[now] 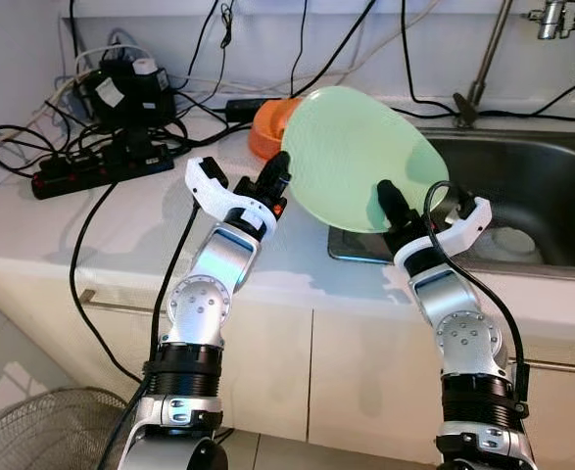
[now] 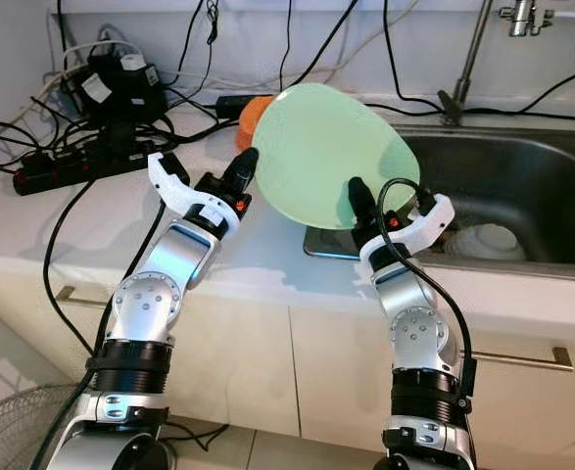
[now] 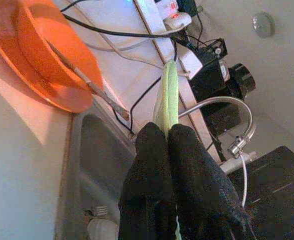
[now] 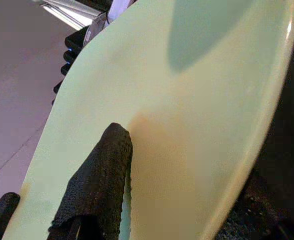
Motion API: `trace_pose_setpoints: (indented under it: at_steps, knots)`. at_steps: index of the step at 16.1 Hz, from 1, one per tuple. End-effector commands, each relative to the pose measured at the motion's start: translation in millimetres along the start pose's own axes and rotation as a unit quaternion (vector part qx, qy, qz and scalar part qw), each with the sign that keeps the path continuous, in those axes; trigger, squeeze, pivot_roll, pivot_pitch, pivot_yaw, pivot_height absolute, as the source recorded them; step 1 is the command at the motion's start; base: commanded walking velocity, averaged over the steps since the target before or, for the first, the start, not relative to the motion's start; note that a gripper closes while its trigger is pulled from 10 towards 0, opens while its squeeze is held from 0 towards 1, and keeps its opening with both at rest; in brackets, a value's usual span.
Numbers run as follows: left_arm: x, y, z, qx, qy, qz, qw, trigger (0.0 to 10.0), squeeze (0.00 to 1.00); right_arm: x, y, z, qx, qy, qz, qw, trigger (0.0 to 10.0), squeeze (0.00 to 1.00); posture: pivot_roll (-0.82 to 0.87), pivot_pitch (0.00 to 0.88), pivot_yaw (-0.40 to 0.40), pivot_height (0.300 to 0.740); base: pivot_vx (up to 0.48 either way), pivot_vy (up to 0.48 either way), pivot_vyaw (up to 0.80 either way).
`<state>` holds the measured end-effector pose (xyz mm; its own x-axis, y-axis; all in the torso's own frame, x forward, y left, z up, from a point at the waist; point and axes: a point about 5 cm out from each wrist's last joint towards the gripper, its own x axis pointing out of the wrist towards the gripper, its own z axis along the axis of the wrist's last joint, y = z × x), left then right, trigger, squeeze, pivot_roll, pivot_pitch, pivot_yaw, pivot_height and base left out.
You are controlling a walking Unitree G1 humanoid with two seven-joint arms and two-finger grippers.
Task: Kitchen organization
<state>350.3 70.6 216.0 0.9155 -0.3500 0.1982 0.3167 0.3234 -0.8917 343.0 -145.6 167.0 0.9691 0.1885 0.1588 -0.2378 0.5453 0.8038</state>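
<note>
while a pale green plate hangs tilted above the white countertop at the near left corner of the steel sink, both of the robot's grippers hold it by opposite edges. the left gripper has its two black fingers pressed together on the plate's rim, the thin green edge running up between them in the left wrist view. the right gripper is clamped on the lower right part of the plate, one black finger lying flat across the plate's face and the other behind it at the rim. just behind the left gripper's fingers, partly hidden by the plate, an orange bowl sits on the counter; in the left wrist view a slim utensil handle leans across it. beyond the right gripper's fingers, low in the sink basin, lies a white dish, and a fork can be made out in the basin too. a curved faucet rises behind the sink. farther out past the left gripper, a black power strip and a tangle of black cables cover the back of the counter by the wall. below the counter edge stand white cabinet fronts with metal handles, and a fan's wire grille shows near the floor by the left arm.
</note>
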Motion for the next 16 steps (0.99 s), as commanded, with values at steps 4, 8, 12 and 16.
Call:
trace_pose_setpoints:
  at_steps: [4,8,12,16]
  knots:
    - [9.2,-39.2,-18,-0.051,0.006,-0.073,0.996,10.0,0.0,4.2,5.2,0,-0.005,0.0,0.007,1.0,10.0,0.0,0.03,0.0,0.085,0.74,0.0,0.0,0.0]
    - [8.3,-33.1,-20,-0.041,0.01,-0.064,0.997,10.0,0.0,4.9,5.3,1,-0.005,-0.006,0.007,1.0,0.0,0.0,0.03,0.0,0.085,0.74,0.0,0.0,0.0]
    - [7.8,-30.3,-20,-0.04,0.01,-0.059,0.997,10.0,0.0,4.8,6.1,3,0.006,-0.012,0.009,1.0,0.0,0.0,0.02,0.0,0.087,0.74,0.0,0.0,0.0]
    - [6.6,-19.1,-26,0.026,0.029,-0.037,0.999,10.0,0.0,5.1,7.3,4,0.012,-0.016,0.012,1.0,0.0,0.0,0.02,0.0,0.089,0.74,0.0,0.0,0.0]
